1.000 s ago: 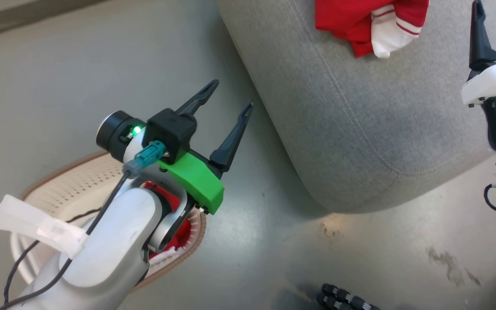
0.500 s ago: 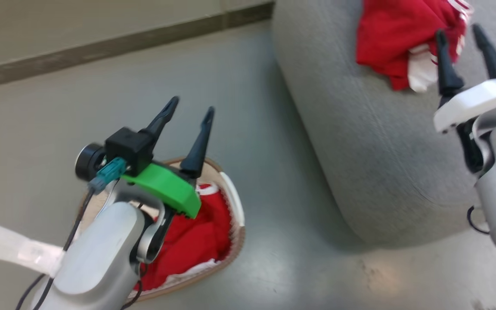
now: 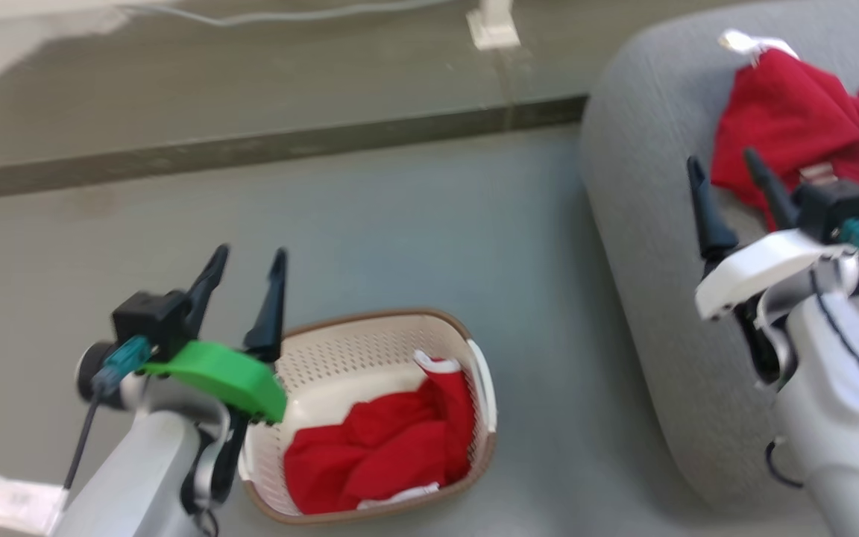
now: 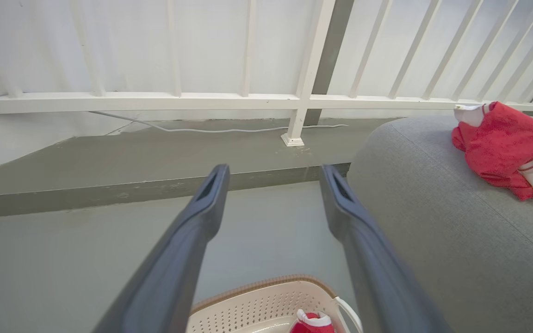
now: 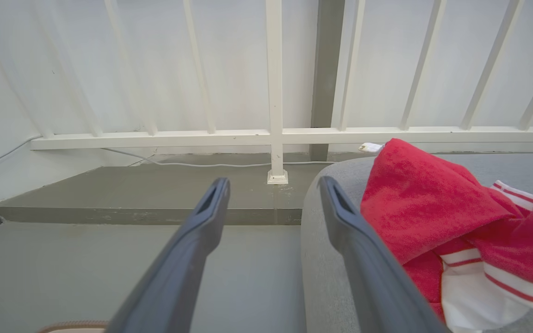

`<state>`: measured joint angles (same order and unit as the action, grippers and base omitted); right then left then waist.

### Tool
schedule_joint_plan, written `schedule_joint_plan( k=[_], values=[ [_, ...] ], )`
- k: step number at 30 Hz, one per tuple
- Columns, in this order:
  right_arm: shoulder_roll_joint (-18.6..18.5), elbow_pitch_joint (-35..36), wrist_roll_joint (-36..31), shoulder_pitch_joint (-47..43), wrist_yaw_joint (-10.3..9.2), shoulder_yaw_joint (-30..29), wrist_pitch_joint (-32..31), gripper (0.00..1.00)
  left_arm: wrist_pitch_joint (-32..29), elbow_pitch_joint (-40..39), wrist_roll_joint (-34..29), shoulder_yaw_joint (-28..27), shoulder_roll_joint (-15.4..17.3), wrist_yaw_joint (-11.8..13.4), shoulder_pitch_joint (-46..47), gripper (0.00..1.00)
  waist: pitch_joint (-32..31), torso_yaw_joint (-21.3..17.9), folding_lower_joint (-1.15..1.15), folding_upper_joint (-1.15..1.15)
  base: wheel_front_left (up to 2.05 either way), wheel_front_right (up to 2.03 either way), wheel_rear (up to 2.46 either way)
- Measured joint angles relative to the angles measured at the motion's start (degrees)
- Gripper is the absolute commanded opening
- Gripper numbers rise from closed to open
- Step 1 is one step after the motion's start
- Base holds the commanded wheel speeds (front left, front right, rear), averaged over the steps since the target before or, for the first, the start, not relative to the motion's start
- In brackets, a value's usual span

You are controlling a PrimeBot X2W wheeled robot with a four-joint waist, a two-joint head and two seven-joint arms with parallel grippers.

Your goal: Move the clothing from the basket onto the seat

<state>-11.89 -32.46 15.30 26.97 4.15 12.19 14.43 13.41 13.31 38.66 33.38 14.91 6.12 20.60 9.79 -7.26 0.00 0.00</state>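
Camera swung; left gripper [image 3: 249, 253], right gripper [image 3: 721, 158] spread wide, empty; clothing [image 3: 377, 440] in basket [image 3: 370, 317], more on seat [image 3: 646, 246].

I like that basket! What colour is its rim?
Brown, on a cream basket; head view shows it best.

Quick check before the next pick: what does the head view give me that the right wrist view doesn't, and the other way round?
Head view adds: the red garment lying in the basket, and the open left tool by the basket. Right wrist view adds: the tall white railing bars against the wall. Both: the open right tool, the seat and the red-and-white garment lying on it.
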Motion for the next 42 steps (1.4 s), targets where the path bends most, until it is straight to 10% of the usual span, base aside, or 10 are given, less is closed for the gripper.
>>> schedule_joint_plan(
  k=[42],
  values=[
    [4.56,15.94,-0.04,-23.17,-7.28,-0.32,0.0,1.0,0.84,-5.36,-4.8,-17.77,0.42,0.97,-23.34,1.0,-10.86,5.5,0.0,0.0,0.0,0.0,0.0]
  ],
)
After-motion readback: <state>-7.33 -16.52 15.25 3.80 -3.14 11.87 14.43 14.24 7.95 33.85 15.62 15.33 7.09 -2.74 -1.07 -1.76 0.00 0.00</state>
